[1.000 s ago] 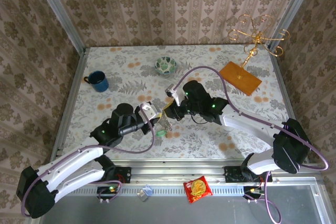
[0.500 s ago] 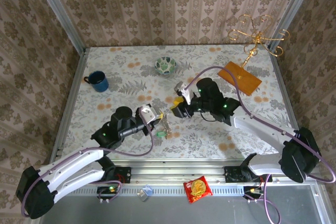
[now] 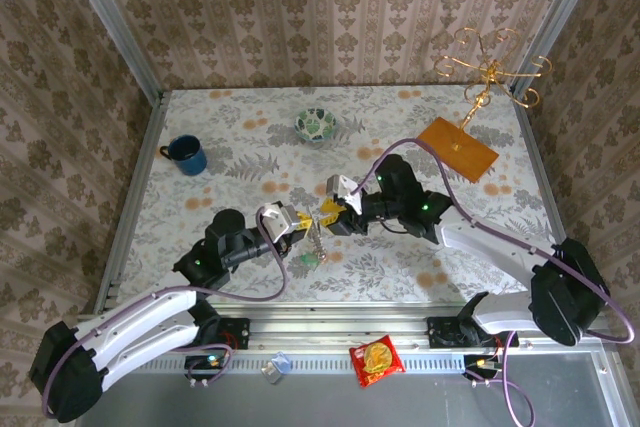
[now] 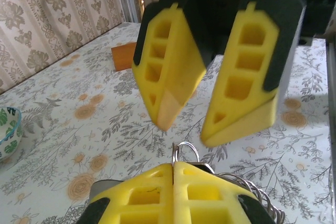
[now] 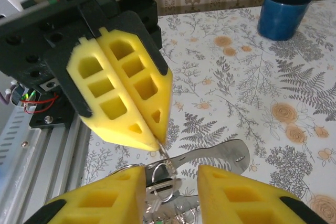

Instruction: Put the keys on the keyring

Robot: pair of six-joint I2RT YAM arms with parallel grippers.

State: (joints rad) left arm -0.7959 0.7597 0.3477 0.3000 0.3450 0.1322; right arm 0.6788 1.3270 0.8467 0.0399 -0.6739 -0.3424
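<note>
Floral-print table (image 3: 200, 127) took up most of the top view. L arm (image 3: 140, 312) & R arm (image 3: 490, 242) both reached in twd the table's middle, tips nearly meeting. Gold stand (image 3: 490, 72) stood at the far R corner w/ an orange board (image 3: 457, 148) just beside it. Blue mug (image 3: 186, 154) sat far L, patterned bowl (image 3: 316, 124) far centre, well apart from the arms. Red snack packet (image 3: 376, 359) lay on the near rail btw the bases.

L gripper (image 4: 173, 165) was clenched, yellow pads pressed flat together, pinching the keys (image 3: 312, 245) by a thin silvery ring (image 4: 181, 149) sticking up btw the pads. Bunch hung below it at mid-table; green head (image 3: 307, 259) was lowest. R gripper (image 5: 170, 174) was released, jaws apart, facing the L gripper tip to tip, the ring in the gap btw its fingers. Couldn't tell if the fingers touched it. A flat silvery key (image 5: 223, 155) stuck out sideways in the R wrist view.
</note>
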